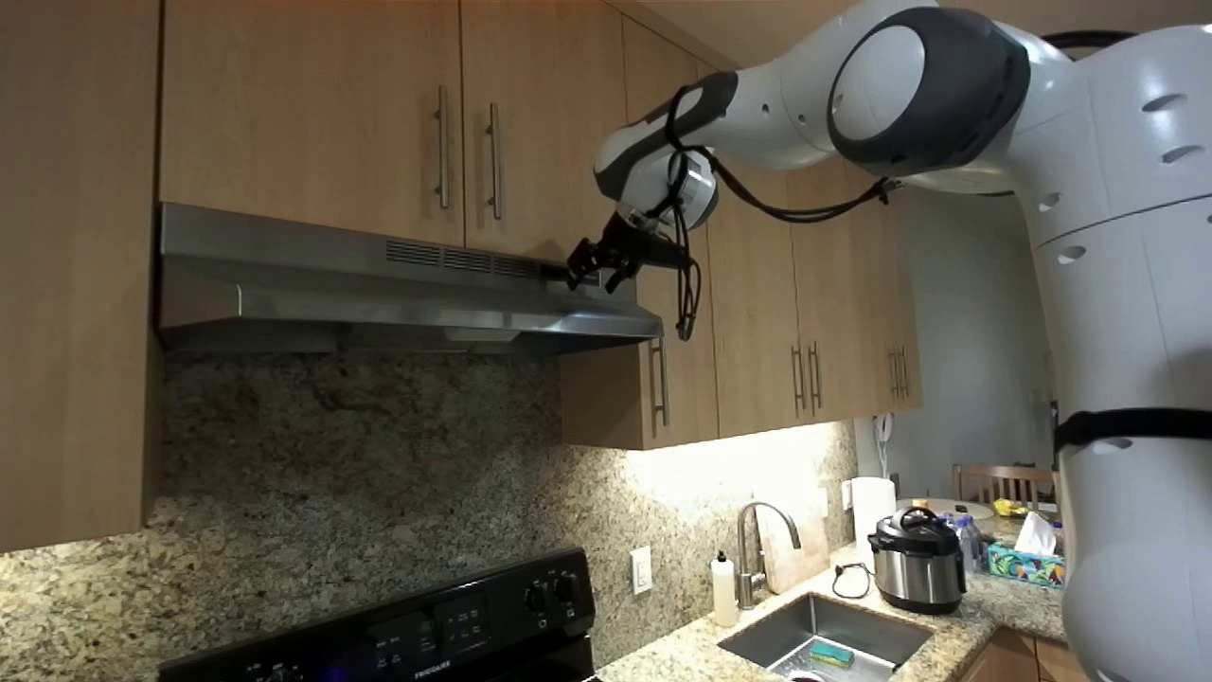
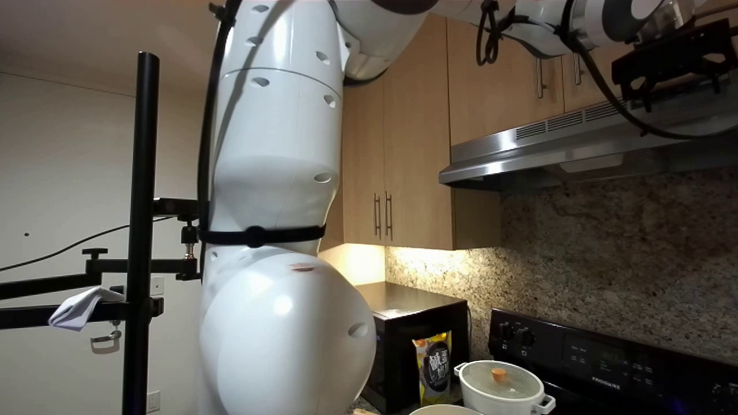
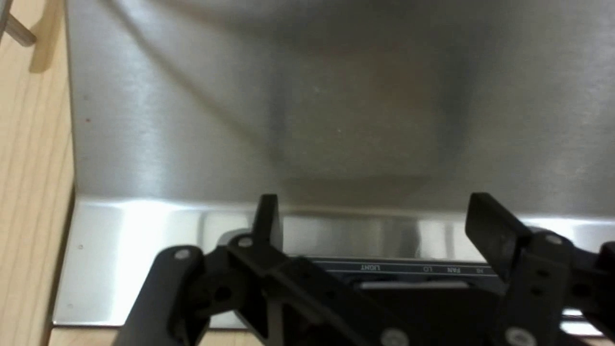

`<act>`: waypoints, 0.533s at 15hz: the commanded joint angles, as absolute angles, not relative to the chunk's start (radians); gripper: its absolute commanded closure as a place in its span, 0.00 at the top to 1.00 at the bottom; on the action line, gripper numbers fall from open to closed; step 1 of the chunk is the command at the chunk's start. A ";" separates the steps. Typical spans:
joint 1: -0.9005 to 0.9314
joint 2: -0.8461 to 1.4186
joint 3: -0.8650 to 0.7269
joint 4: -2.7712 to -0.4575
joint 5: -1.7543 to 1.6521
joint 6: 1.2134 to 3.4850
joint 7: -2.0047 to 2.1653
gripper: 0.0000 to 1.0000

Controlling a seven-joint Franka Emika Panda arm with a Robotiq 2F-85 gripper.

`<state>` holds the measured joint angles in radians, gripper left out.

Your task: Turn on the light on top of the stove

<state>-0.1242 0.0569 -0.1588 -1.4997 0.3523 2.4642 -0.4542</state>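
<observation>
The steel range hood hangs above the black stove; both also show in an exterior view. A pale panel under the hood shows no glow. My gripper is at the right part of the hood's front in that view. In the wrist view my gripper is open, with nothing between its fingers. The black control strip appears upside down, with LIGHT and LO FAN HI labels between and below the fingertips. The switches themselves are hidden behind the gripper body. I cannot tell whether a fingertip touches the hood.
Wooden cabinets with bar handles stand directly above the hood. Another cabinet adjoins its right end. Black cables hang from the wrist. A white pot and a dark microwave stand below.
</observation>
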 commanded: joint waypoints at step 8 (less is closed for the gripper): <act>-0.149 0.065 -0.134 -1.498 0.370 2.414 -0.473 1.00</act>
